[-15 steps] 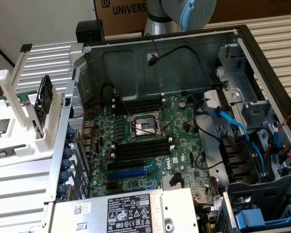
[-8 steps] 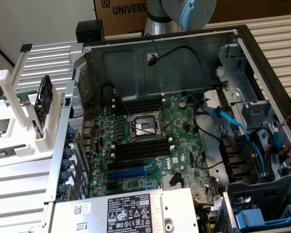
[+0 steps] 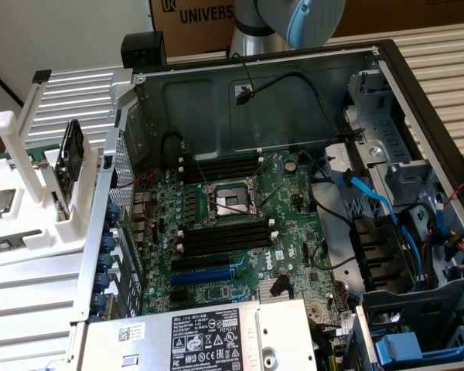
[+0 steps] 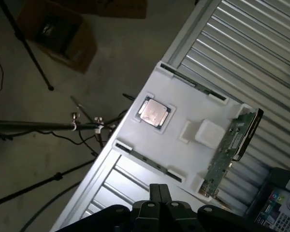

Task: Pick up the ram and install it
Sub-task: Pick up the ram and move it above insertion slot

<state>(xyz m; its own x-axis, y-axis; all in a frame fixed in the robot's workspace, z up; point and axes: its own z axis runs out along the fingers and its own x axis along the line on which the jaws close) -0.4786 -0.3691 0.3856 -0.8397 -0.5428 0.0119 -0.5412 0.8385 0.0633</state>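
Two ram sticks lie edge-up in the white holder (image 4: 183, 145): one ram stick (image 4: 193, 83) along one side and a second ram stick (image 4: 147, 160) along the side closer to my fingers. My gripper (image 4: 158, 192) hovers well above the holder, shut, with nothing between its fingers. In the exterior view the holder (image 3: 42, 232) stands at the left, beside the open computer case. The motherboard (image 3: 240, 224) in the case has black memory slots (image 3: 224, 236) below the processor socket and more slots (image 3: 220, 166) above it.
A square silver-topped chip (image 4: 154, 112) sits near one end of the holder, and a wider black-framed board (image 4: 232, 145) stands upright at the other end. Cables (image 3: 371, 201), drive bays and a power supply (image 3: 209, 336) crowd the case. A tripod (image 4: 34, 126) stands on the floor beside the table.
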